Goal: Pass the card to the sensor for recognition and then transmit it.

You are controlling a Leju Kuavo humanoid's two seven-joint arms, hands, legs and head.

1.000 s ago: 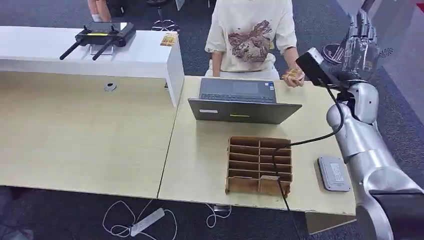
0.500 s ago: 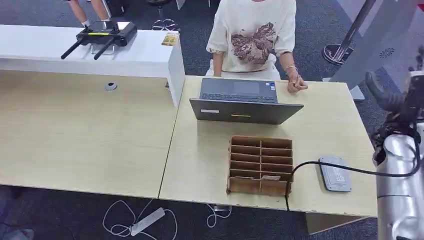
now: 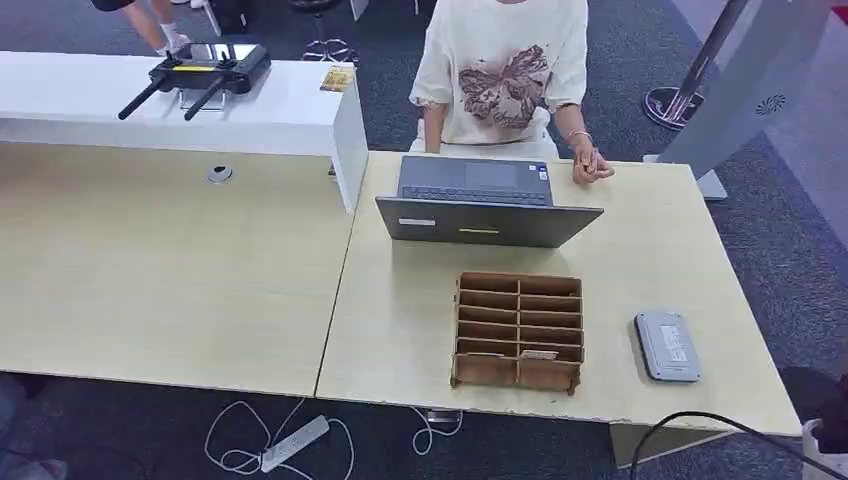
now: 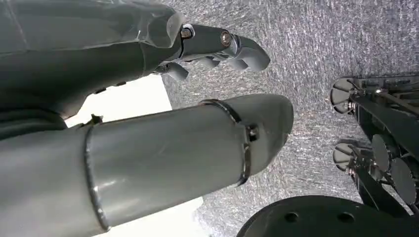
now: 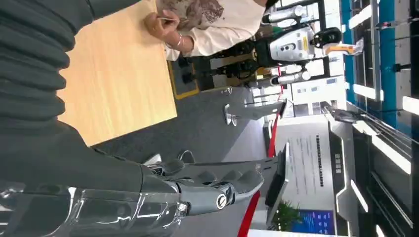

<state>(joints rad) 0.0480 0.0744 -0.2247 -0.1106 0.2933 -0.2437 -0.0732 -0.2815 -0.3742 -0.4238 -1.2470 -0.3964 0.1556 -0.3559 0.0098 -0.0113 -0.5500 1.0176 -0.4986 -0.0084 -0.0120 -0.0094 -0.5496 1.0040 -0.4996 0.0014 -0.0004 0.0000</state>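
Now, left hand (image 4: 148,69): you see it in the left wrist view, hanging over grey carpet. The fingers are apart and slightly curved, and nothing is in them.
Right hand (image 5: 163,190): in the right wrist view the fingers are stretched out and a little apart, with nothing between them. It hangs beside the table edge, above the dark floor.
Card (image 3: 540,354): you find a pale card in the cardboard rack, in the right compartment of the second row from the near edge. It lies apart from both hands.
Cardboard rack (image 3: 470,310): it stands on the table (image 3: 420,300), between the laptop and the near edge.
Sensor (image 3: 667,346): a flat grey box on the table, near the right side of the rack and not touching it.
Laptop (image 3: 488,205): open, with the screen toward the person.
Person (image 3: 500,70): sitting at the far side of the table. The person's hand (image 5: 165,24) rests on the far table edge and pinches something thin; you cannot tell if this is a card.
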